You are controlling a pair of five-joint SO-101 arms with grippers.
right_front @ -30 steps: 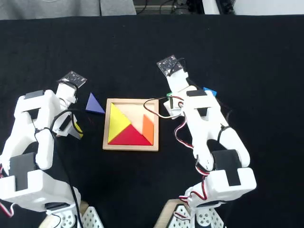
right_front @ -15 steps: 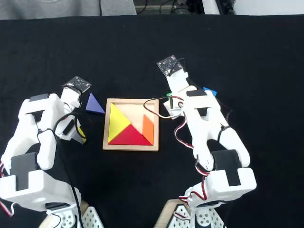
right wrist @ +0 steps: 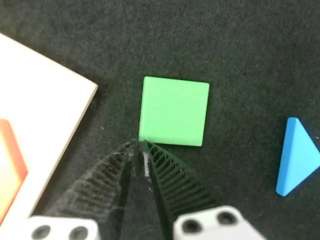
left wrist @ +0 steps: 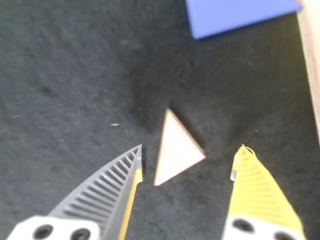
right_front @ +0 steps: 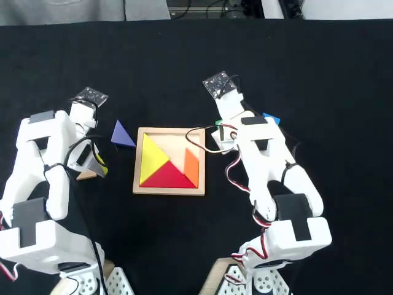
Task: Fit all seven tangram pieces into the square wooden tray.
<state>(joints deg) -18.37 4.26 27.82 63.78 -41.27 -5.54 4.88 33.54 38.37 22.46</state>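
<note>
Tray (right_front: 169, 192) mid-table, holding a yellow triangle (right_front: 151, 158), a red triangle (right_front: 169, 178) and an orange piece (right_front: 193, 166); bare wood at its upper right. Purple triangle (right_front: 121, 135) lies just left of the tray. Farther left, a tan triangle (left wrist: 176, 150) lies on the cloth between the fingers of the left gripper (left wrist: 190, 149) — released, spread wide. Right gripper (right wrist: 140, 145) clenched on nothing, tips at a corner of the green square (right wrist: 174, 111) — blue triangle (right wrist: 295, 157) nearby.

Right claw (right wrist: 140, 146): fingers pressed together, tips at one corner of green square (right wrist: 174, 111). Sq lies flat on black counter (right wrist: 225, 35). Wooden tray (right wrist: 45, 120) corner near sq w/ a gap between; orange piece (right wrist: 9, 165) sits inside tray. Blue triangle (right wrist: 295, 157) lies on sq's far side, apart from it.
</note>
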